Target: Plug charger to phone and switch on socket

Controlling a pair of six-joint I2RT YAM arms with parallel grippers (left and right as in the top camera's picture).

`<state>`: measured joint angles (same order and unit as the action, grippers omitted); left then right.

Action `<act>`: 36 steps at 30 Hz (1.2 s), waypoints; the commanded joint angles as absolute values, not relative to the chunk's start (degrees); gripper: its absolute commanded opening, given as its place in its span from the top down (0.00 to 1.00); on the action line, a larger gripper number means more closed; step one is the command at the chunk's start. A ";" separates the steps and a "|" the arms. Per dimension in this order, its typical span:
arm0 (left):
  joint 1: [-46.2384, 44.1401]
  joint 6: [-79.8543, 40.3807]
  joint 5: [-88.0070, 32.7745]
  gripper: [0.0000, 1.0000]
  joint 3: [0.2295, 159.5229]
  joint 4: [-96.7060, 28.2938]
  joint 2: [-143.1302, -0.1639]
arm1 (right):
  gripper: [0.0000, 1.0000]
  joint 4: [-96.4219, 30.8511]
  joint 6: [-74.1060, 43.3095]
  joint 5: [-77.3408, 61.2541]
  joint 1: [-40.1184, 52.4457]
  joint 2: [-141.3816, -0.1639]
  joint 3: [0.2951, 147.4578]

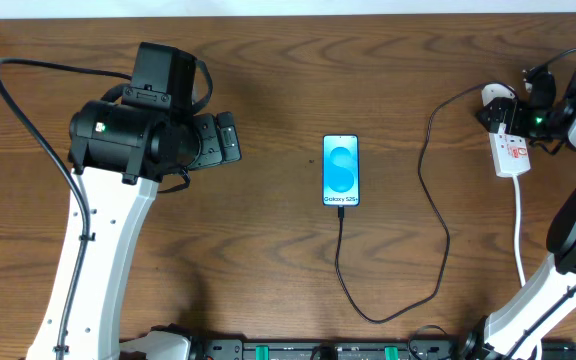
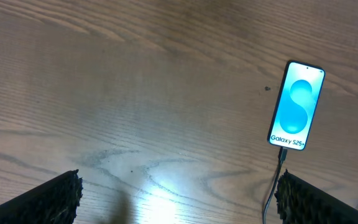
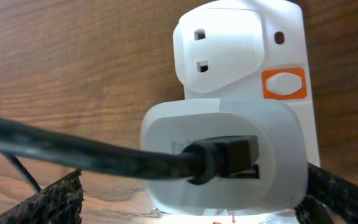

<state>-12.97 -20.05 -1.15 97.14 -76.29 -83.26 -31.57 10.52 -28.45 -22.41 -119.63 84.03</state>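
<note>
Right pincer (image 3: 192,202) spread wide astride charger plug (image 3: 229,124) in socket (image 3: 241,50); left pincer (image 2: 179,199) spread

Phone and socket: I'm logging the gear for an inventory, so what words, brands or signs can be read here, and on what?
"Galaxy S25+": dark text low on the phone screen, clearest in the left wrist view.
Red print on the socket: too small to read.
Faint mark on the charger plug: too blurred to read.

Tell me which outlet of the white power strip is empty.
The upper outlet in the right wrist view, holes showing; the other holds the white plug.
</note>
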 commanded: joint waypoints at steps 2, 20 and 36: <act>-13.08 -19.53 -0.82 0.00 97.47 -76.47 -83.48 | 0.01 -34.15 9.52 -40.21 -17.10 -123.72 82.63; -13.08 -19.53 -0.82 0.00 97.47 -76.49 -83.48 | 0.01 -34.52 9.50 -31.40 -17.78 -123.50 83.85; -13.08 -19.53 -0.82 0.00 97.47 -76.49 -83.48 | 0.01 -36.03 16.71 -30.09 -20.21 -123.24 86.15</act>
<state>-12.97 -20.05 -1.15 97.14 -76.29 -83.26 -34.98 14.11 -24.73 -21.43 -120.55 86.63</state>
